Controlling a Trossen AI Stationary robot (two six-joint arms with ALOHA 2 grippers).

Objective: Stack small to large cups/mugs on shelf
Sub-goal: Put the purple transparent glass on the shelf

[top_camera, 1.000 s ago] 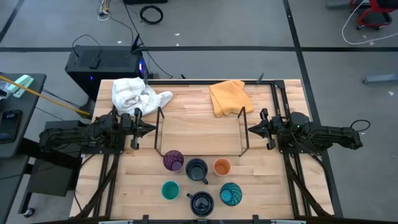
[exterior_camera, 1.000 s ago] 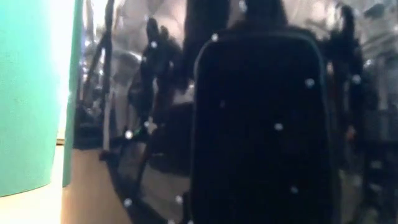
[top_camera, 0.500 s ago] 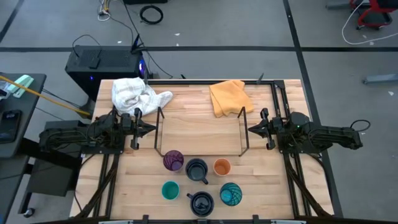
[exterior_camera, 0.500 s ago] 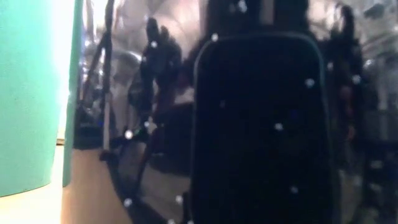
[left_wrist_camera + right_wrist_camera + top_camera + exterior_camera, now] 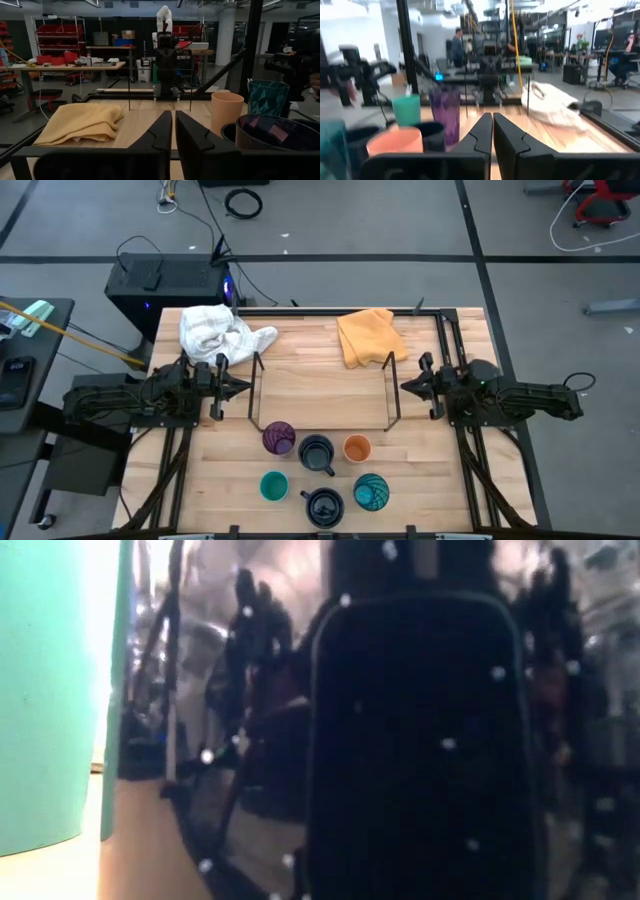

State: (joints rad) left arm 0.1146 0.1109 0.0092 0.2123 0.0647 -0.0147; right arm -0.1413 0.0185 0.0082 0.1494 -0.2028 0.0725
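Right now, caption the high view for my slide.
Six cups wait in front of the empty wire shelf; both arms rest at its ends.

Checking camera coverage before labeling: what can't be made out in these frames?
- Low view: a dark mug and a teal cup sit right at the lens and block the shelf and both arms.
- Left wrist view: patterned cup partly behind a nearer cup; near mug cut off by the edge.
- Right wrist view: people in the background blurred.
- High view: cup contents too small to tell.
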